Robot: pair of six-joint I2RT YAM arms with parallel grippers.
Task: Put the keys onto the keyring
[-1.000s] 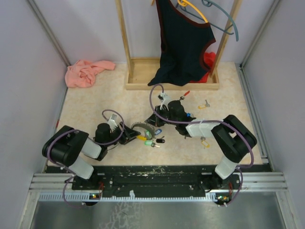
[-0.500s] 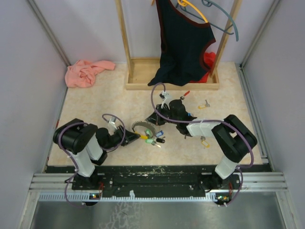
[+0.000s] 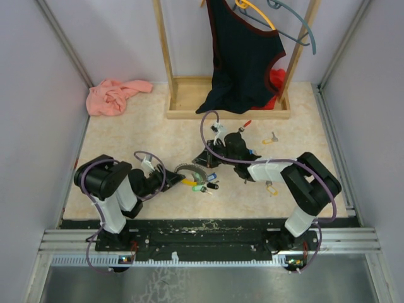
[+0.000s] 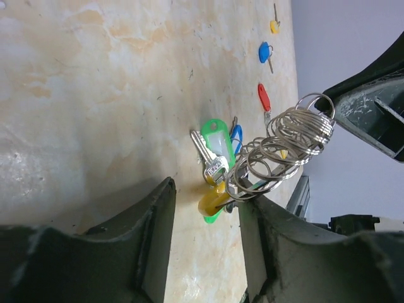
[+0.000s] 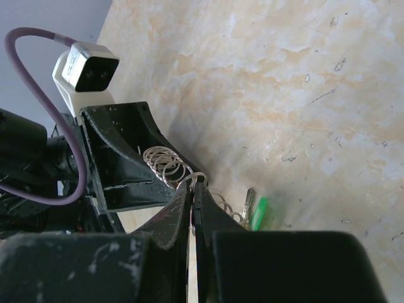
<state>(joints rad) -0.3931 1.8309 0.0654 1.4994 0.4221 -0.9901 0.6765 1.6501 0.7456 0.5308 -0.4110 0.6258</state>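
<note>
The keyring (image 3: 188,168), a grey chain of linked metal rings, hangs between my two grippers just above the floor. Yellow (image 3: 188,182), green (image 3: 197,187) and blue tags hang from it. My right gripper (image 3: 204,158) is shut on its end ring (image 5: 201,178). My left gripper (image 3: 172,181) is open; the ring's other end (image 4: 252,183) rests against the tip of one finger (image 4: 255,221). Loose keys lie beyond: red (image 3: 246,124), yellow (image 3: 270,137), blue (image 3: 250,151). The left wrist view shows them as red (image 4: 263,98), blue (image 4: 264,52) and yellow (image 4: 273,26).
A wooden clothes rack base (image 3: 227,113) with a hanging dark top (image 3: 243,57) stands at the back. A pink cloth (image 3: 113,96) lies at the back left. Another yellow-tagged key (image 3: 271,187) lies by the right arm. Walls close in both sides.
My left arm's elbow has swung away from the left wall, while its gripper stayed at the ring's left end. The right gripper has kept its hold.
</note>
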